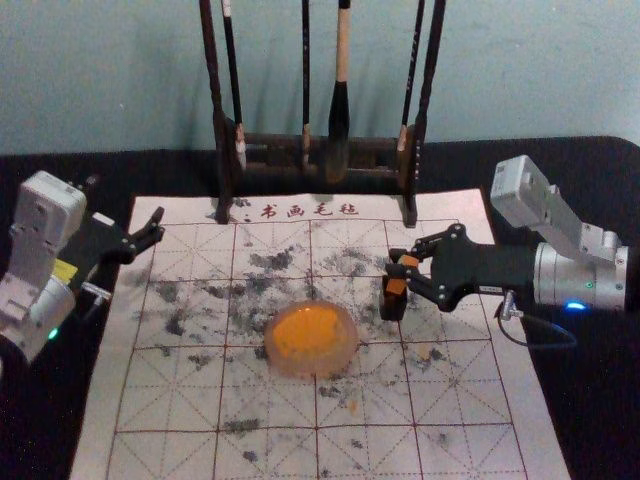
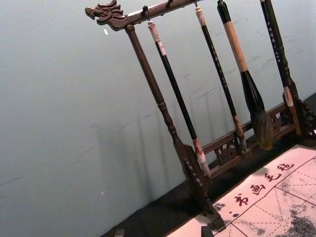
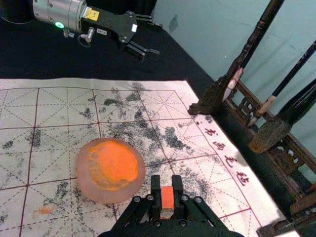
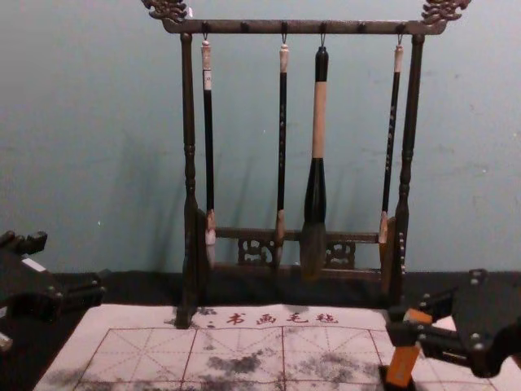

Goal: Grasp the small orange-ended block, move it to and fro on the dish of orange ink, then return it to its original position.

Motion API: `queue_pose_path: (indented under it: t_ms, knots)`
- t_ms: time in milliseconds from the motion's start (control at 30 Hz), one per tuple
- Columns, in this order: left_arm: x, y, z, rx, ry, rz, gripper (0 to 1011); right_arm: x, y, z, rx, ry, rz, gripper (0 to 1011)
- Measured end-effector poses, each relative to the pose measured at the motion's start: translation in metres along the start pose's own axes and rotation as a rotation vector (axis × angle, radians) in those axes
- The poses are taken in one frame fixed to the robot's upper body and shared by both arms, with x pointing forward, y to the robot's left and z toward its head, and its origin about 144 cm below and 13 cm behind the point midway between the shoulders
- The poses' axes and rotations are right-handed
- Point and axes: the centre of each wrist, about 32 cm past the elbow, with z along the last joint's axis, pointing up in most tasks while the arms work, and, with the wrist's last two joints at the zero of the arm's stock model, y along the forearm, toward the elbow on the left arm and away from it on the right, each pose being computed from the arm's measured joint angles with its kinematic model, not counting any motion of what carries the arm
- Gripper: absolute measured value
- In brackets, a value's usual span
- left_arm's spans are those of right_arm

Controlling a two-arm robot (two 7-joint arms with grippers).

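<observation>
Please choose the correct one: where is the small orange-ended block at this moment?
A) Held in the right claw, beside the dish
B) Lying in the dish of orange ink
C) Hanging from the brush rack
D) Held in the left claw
A: the two fingers of the right claw are closed on the block, and the head view shows it to the right of the dish.

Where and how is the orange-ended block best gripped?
Best by its upper part, coming in from the robot's right with the jaws on opposite sides, as the right gripper holds it. The block stands tall and narrow, leaning slightly; a high pinch should leave its lower end free for the ink dish.
</observation>
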Motion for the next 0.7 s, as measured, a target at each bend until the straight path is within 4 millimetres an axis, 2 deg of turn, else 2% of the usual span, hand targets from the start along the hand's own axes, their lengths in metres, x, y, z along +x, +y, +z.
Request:
queue_pose_path:
  t_ms: [700]
  knots:
    - [0.0000, 0.0000, 0.0000, 0.000, 0.000, 0.000, 1001, -0.0019, 0.0071, -0.0080, -0.028, 0.007, 0.007, 133]
